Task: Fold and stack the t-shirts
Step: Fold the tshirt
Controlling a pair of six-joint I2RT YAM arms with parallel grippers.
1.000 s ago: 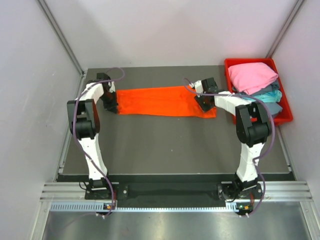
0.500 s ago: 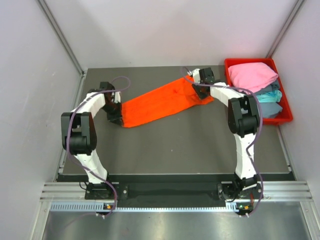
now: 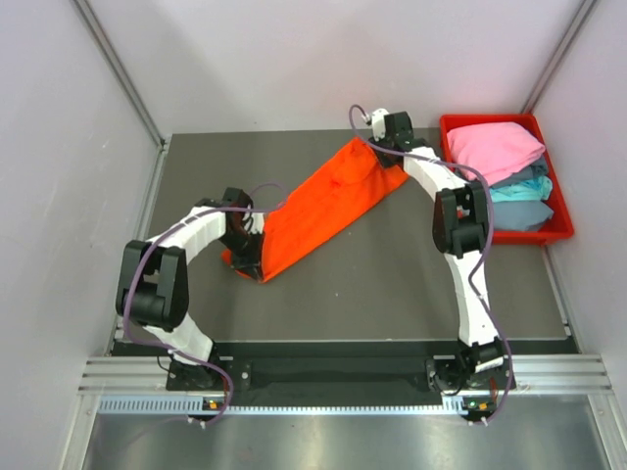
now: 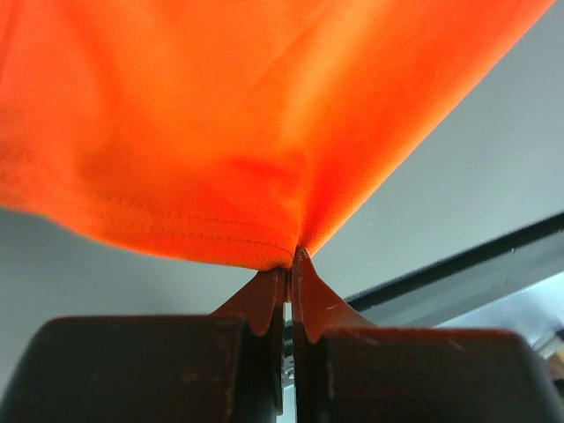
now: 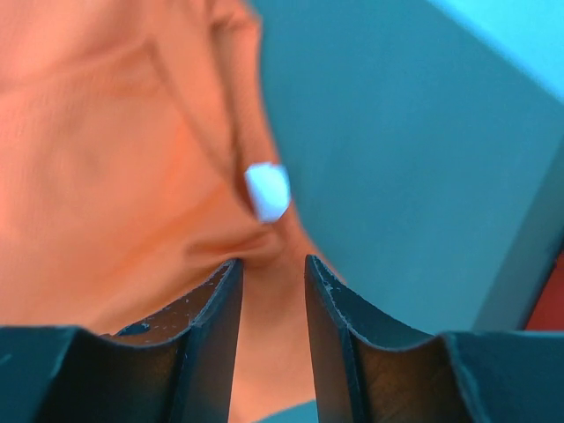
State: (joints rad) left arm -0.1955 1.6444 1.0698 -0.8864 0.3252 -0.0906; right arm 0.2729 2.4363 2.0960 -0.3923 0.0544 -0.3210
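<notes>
The red bin [image 3: 559, 231] is sitting at the counter's [image 3: 382, 284] far right beside my right arm, holding a pink t-shirt [image 3: 495, 147] on top. The orange t-shirt [image 3: 323, 201] is stretching diagonally between my tools. My left tool [image 4: 288, 264] is pinching its hem, and my right tool [image 5: 273, 264] is clamping a bunched fold. Only the right wrist view is showing the white neck tag [image 5: 267, 189].

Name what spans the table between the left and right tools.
The bright orange cloth t-shirt stretches diagonally between them, seen in the top external view.
</notes>
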